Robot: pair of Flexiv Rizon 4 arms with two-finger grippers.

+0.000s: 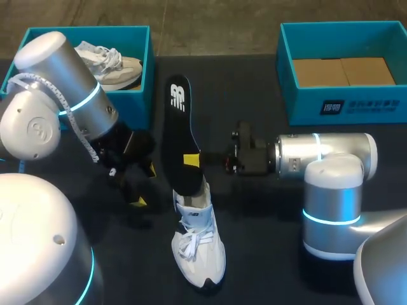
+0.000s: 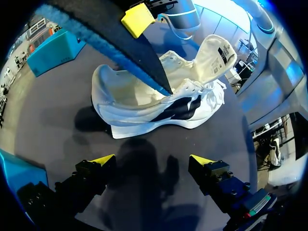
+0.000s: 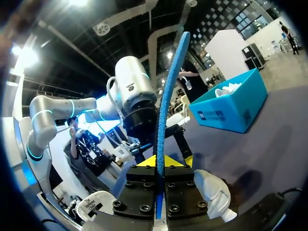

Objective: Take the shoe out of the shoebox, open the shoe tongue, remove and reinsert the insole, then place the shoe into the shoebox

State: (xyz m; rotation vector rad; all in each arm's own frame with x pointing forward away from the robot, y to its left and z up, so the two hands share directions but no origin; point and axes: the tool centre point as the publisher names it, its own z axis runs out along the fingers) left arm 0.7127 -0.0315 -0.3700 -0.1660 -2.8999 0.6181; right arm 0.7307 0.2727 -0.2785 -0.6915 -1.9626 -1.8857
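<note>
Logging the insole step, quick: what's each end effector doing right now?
Left end effector: open, holding nothing.
Right end effector: closed on the insole.

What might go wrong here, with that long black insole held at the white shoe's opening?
1. The right gripper pinches the insole at one edge only, so the long piece may twist or slip.
2. The shoe stands loose on the table. The open left gripper hovers beside it without touching, so a push from the insole might slide or tip it.
</note>
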